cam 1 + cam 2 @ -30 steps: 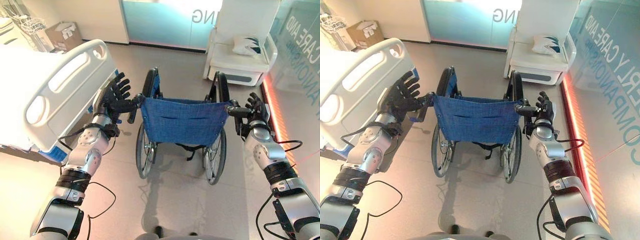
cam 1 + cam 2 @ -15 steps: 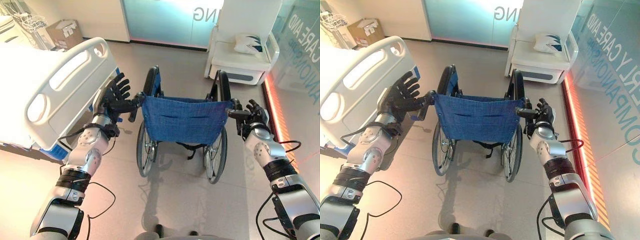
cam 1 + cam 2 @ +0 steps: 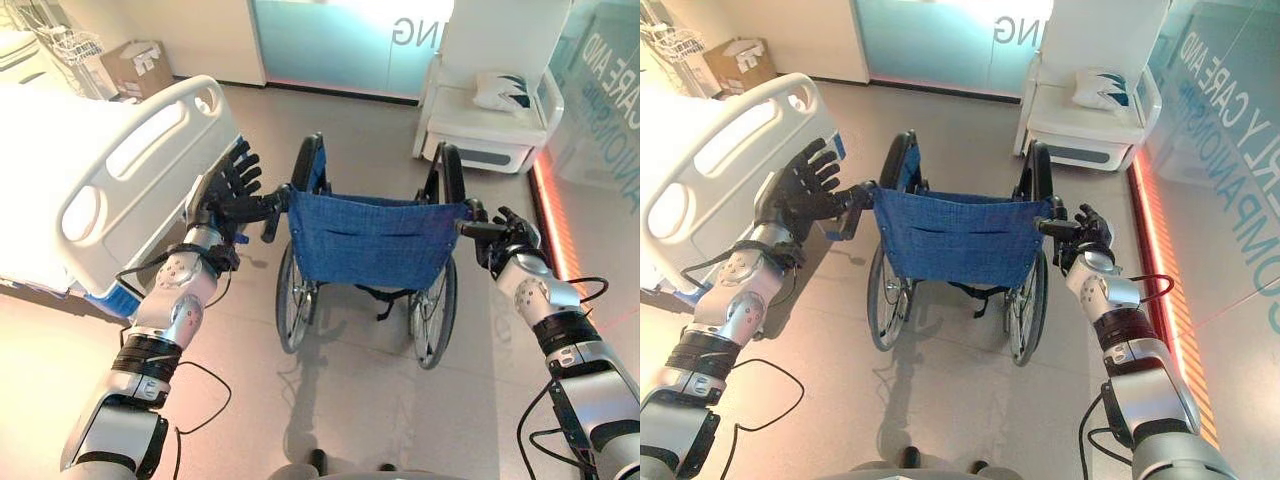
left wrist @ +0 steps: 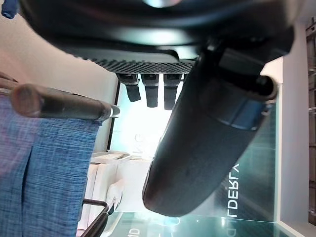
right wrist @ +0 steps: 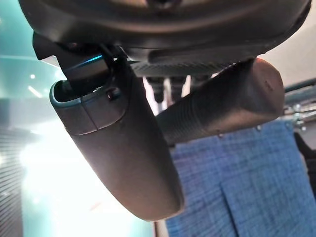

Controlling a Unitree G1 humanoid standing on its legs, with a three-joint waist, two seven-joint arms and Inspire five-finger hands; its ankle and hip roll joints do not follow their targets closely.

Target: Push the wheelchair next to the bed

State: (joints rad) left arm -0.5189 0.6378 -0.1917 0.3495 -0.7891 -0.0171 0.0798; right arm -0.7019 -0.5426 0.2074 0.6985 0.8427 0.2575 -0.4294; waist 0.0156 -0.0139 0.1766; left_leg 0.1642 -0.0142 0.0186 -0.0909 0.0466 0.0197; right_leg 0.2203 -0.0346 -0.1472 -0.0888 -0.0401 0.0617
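Two open-handed holds: left hand [image 3: 228,190] splayed flat against its push handle [image 3: 262,207], right hand [image 3: 1087,232] open against its own (wheelchair [image 3: 372,240] could veer into bed [image 3: 100,185]).

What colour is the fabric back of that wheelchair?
Blue, a woven cloth; the wheelchair backrest shows best in the left eye view.

1. Left side — the bed [image 3: 110,190] footboard stands just beside the left hand [image 3: 228,190]; only a narrow gap separates it from the wheelchair [image 3: 372,240].
2. Right side — open floor [image 3: 490,330] beside the right hand [image 3: 505,238].
3. Ahead — a white armchair [image 3: 487,130] stands beyond open floor.
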